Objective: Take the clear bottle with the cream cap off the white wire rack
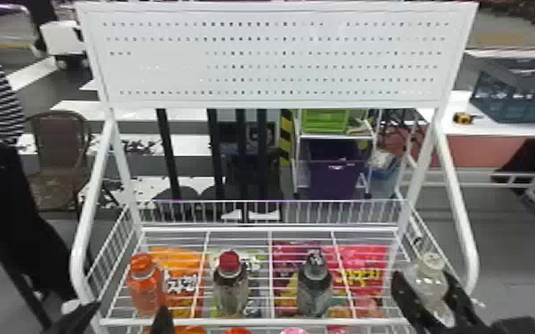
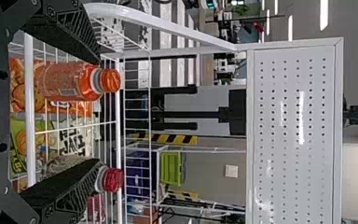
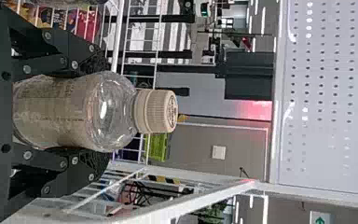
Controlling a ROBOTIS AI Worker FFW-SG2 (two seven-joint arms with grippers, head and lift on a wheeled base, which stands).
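Note:
At the right end of the white wire rack [image 1: 253, 320], my right gripper [image 1: 431, 293] is shut on the clear bottle with the cream cap [image 1: 429, 277]. In the right wrist view the clear bottle [image 3: 74, 112] lies between both fingers of the right gripper [image 3: 98, 109], its cream cap beyond their tips. Whether its base touches the rack is hidden. My left gripper [image 1: 124, 317] is at the rack's front left, before the orange bottle. In the left wrist view the left gripper [image 2: 98, 114] stands open, fingers wide apart, holding nothing.
On the rack stand an orange bottle [image 1: 145, 286], a red-capped bottle [image 1: 230, 284] and a grey-capped bottle [image 1: 314, 284]. Snack bags [image 1: 362, 275] show beneath the wires. Curved white side rails [image 1: 462, 222] flank the rack, and a white perforated panel [image 1: 271, 57] rises behind.

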